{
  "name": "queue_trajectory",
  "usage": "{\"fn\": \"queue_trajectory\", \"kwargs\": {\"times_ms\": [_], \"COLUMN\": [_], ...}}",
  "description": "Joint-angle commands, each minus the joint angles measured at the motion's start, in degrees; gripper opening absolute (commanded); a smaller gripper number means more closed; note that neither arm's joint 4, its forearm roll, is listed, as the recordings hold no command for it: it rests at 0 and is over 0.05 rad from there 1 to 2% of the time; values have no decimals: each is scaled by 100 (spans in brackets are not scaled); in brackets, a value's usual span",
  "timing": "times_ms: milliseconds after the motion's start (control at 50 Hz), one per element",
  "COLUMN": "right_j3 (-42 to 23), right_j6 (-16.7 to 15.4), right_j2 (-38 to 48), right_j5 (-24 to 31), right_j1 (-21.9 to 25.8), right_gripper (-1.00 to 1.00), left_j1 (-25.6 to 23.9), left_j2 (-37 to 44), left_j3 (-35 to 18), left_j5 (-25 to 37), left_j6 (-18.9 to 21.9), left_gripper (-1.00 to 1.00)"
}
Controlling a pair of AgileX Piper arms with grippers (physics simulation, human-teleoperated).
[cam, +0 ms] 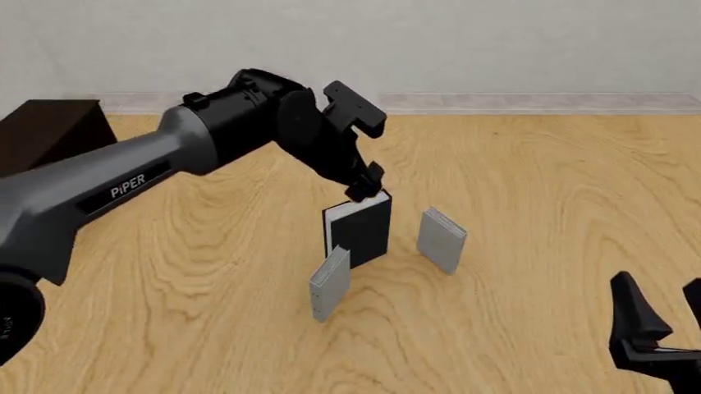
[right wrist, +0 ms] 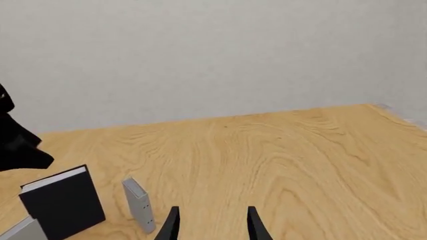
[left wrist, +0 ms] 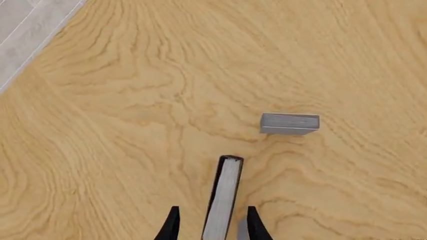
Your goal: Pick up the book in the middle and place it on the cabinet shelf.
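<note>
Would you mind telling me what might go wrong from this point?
The left claw straddles only the top edge of the black book, so it may slip or tip. The grey book in front and the grey book beside it stand close and could be knocked over.

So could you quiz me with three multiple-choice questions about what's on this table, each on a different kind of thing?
1. Where does the black book stand?
A. between the two grey books
B. on the cabinet
C. flat by the right claw

2. How many small grey books are there?
A. one
B. two
C. four

3. What is the left claw doing?
A. hanging far from everything
B. gripping a grey book
C. straddling the black book's top edge

Answers:
1 A, the near grey book and the far grey book flank it.
2 B, the front view shows two.
3 C, its fingers sit on either side of the book; the right claw is off to the side.
</note>
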Motion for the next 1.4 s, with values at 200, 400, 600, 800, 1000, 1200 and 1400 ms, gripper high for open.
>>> {"fn": "queue_trajectory", "kwargs": {"times_ms": [200,400,600,800,1000,1200,1400], "right_j3": [0,1,1,1,1,1,1], "right_j6": [11,15,26,45,44,49,56], "right_j2": [345,357,-162,-1324,-1370,-1371,-1371], "right_j5": [-317,-316,215,1367,1425,1425,1415], "right_j1": [-12,-21,-23,-23,-27,-32,-33], "right_gripper": [100,100,100,100,100,100,100], "left_j1": [-55,-68,112,172,5,-63,22], "left_j2": [268,414,615,782,865,902,882], "left_j3": [336,607,488,535,918,915,799], "left_j5": [-194,-376,-378,-457,-630,-531,-374], "left_j6": [-75,-116,-83,-105,-189,-296,-226], "left_gripper": [100,100,100,100,100,100,-100]}}
